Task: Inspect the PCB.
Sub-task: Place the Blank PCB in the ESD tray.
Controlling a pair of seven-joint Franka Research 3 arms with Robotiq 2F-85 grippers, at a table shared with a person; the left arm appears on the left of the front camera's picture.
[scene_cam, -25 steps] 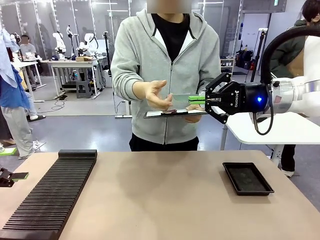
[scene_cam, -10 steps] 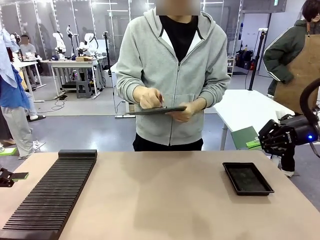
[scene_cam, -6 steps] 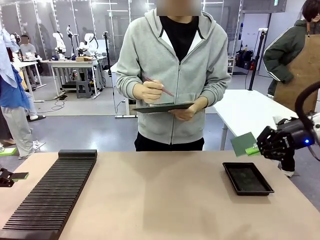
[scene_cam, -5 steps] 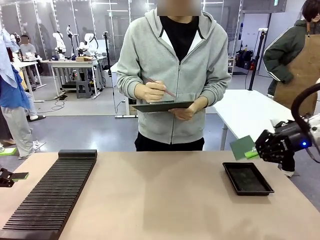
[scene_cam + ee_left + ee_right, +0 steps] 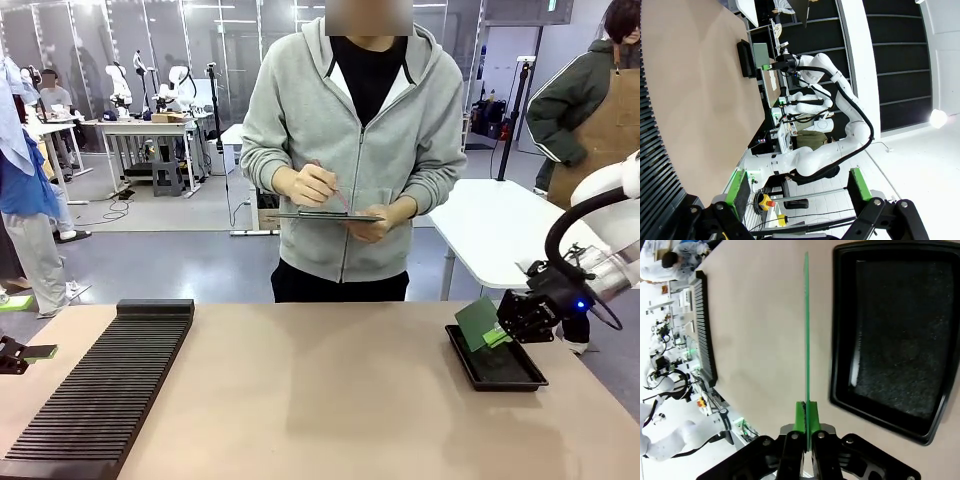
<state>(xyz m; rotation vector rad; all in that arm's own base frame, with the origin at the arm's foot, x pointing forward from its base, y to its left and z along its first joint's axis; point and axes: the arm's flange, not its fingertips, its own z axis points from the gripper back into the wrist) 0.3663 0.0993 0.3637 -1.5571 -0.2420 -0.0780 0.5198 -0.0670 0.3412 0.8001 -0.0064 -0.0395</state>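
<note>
As seen from the front, the right gripper [image 5: 497,333] pinched the PCB [image 5: 477,322] by its edge above the black tray [image 5: 497,368]. The left wrist view showed the left gripper [image 5: 799,195] spread. Edge-on in the right wrist view, the board looked thin, stiff, light and likely fragile.

Left end effector [image 5: 795,200] open above ribbed rack [image 5: 655,145]; far right end effector [image 5: 771,65] grips PCB [image 5: 760,51].

Right gripper [image 5: 497,335] clamped on PCB [image 5: 477,322] edge, arm reaching in low over black tray [image 5: 520,378]; left gripper [image 5: 797,192] jaws wide, beside slotted rack [image 5: 100,385]
</note>
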